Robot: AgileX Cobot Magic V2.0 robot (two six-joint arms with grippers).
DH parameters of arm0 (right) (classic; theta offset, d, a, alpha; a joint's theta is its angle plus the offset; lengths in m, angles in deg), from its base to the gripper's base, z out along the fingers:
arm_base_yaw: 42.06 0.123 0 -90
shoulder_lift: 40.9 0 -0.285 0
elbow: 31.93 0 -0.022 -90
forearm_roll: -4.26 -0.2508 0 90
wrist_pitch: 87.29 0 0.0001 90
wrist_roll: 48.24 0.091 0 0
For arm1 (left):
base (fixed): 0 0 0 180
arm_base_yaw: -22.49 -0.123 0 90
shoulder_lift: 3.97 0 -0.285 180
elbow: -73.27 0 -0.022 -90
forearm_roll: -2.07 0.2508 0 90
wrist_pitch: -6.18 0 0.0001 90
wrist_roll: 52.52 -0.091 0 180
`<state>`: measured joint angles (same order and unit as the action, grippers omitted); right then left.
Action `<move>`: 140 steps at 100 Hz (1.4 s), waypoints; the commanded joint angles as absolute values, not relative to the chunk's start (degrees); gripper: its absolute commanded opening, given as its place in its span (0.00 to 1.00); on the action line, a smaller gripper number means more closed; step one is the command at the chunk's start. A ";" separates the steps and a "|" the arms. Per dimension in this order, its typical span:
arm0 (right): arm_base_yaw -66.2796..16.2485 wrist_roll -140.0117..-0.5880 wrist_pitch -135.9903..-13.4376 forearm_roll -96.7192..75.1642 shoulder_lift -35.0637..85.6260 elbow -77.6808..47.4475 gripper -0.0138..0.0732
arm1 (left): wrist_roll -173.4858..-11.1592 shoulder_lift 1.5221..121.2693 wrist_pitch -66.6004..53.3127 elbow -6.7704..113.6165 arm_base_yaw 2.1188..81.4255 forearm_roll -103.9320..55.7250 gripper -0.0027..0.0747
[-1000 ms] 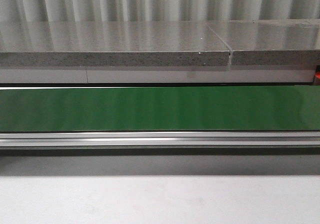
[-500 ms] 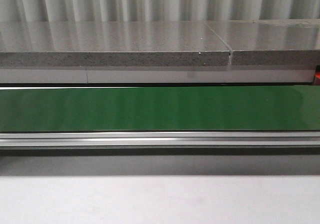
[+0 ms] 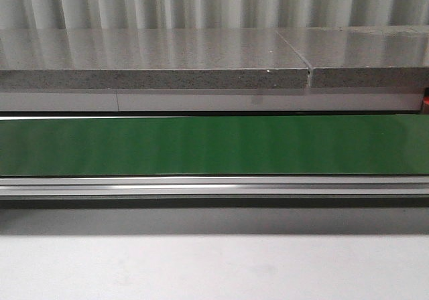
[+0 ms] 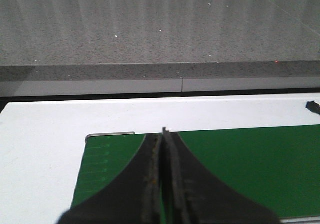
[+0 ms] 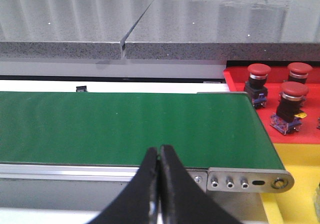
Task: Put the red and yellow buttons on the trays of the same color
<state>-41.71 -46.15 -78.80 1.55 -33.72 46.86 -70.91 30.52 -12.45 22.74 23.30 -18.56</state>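
Note:
Three red buttons (image 5: 290,100) stand on the red tray (image 5: 237,78) past the far end of the green conveyor belt (image 5: 125,129), in the right wrist view. A yellow tray (image 5: 295,159) lies just in front of the red one. Part of a button shows on the yellow tray. My right gripper (image 5: 159,150) is shut and empty over the belt's near rail. My left gripper (image 4: 164,133) is shut and empty above the other end of the belt (image 4: 250,164). The belt (image 3: 214,146) carries nothing in the front view, where neither gripper shows.
A grey speckled stone ledge (image 3: 154,62) runs behind the belt, with a seam (image 3: 305,62) in it. An aluminium rail (image 3: 214,187) edges the belt's near side. White table surface (image 4: 45,149) surrounds the belt's left end.

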 commanded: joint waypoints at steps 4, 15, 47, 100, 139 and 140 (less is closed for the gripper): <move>-41.99 -46.19 -83.53 2.32 -34.65 46.90 0.02 | -67.60 28.61 -3.41 19.59 23.65 -17.11 0.01; -41.99 -46.19 -83.53 2.32 -34.65 46.90 0.02 | -60.99 25.29 -0.18 14.87 23.65 -10.93 0.01; -41.99 -46.19 -83.53 2.32 -34.65 46.90 0.02 | -43.90 13.84 7.02 2.49 24.00 6.96 0.01; -41.99 -46.19 -83.53 2.32 -34.65 46.90 0.02 | -43.92 1.95 8.25 -6.47 25.32 7.65 0.01; -41.99 -46.19 -83.53 2.32 -34.65 46.90 0.02 | -41.23 1.95 8.70 -6.47 26.32 8.62 0.01; -41.99 -46.19 -83.53 2.32 -34.65 46.90 0.02 | -41.23 1.95 8.70 -6.47 26.32 8.62 0.01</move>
<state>-41.71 -46.15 -78.89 1.55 -33.72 46.86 -42.05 3.58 4.01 -3.77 25.66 8.44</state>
